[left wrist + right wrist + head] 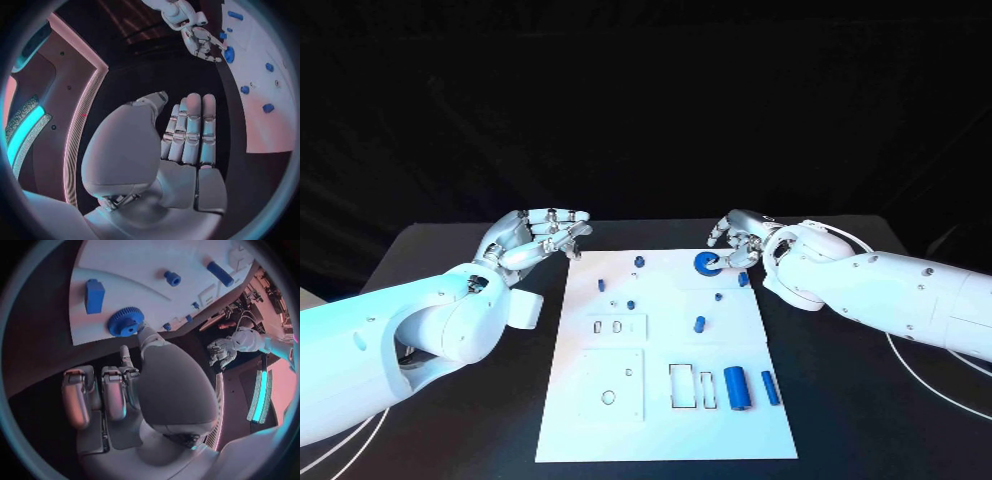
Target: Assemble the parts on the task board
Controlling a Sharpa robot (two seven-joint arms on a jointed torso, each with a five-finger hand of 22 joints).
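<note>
The white task board point(668, 420) lies in the middle of the black table. A blue gear point(708, 264) sits flat near its far right edge. My right hand point(740, 240) hovers just behind it; in the right wrist view one fingertip point(147, 336) touches the rim of the gear point(126, 321) while the other fingers are curled back and hold nothing. My left hand point(538, 238) is off the board's far left corner, and its fingers point(190, 130) are partly bent, side by side and empty. Several small blue pegs point(630, 304) stand on the board.
A blue cylinder point(736, 388) and a thin blue bar point(770, 387) lie at the board's near right, beside rectangular slots point(684, 386). A blue block point(94, 295) stands close to the gear. White cables point(935, 385) trail over the table on the right.
</note>
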